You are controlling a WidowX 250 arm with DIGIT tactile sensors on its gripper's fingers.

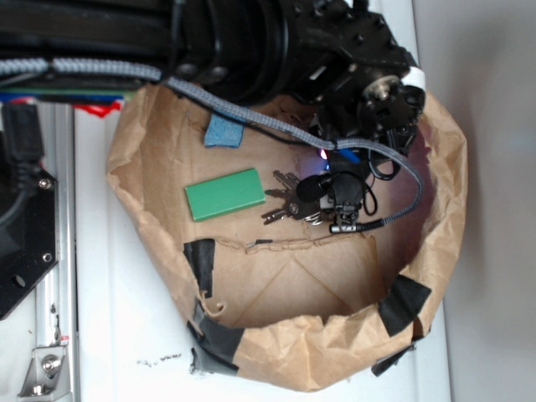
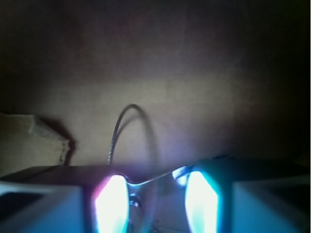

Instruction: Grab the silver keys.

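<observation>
Gripper: the gripper [image 1: 339, 201] is low inside the paper tray, right over the right-hand end of the key bunch; in the wrist view its two fingers [image 2: 112, 204] glow pale blue-white at the bottom edge, spread apart with a gap between them, clamping nothing.
Between the fingers: a thin wire loop [image 2: 127, 131] rises from the gap and arches over the brown floor; a bit of metal shows low between the glowing tips, too blurred to make out.
Silver keys: the silver keys [image 1: 286, 201] lie flat on the tray floor, a small bunch of grey-silver blades fanned out to the left, with dark heads gathered at the right where the gripper covers them.
Keys' place: near the middle of the tray, just right of the green block, close to it; whether they touch it I cannot tell.
Green block: the green block [image 1: 225, 193] is a flat rectangle, slightly tilted, left of the keys.
Blue piece: a small blue scrap [image 1: 224, 131] lies on the floor near the tray's upper wall, above the block.
Cable: a braided grey cable [image 1: 251, 119] runs from the upper left across the tray to the gripper.
Tray: the brown paper tray [image 1: 293, 364] has crumpled raised walls patched with black tape [image 1: 404, 303], and sits on a white table [image 1: 117, 335].
</observation>
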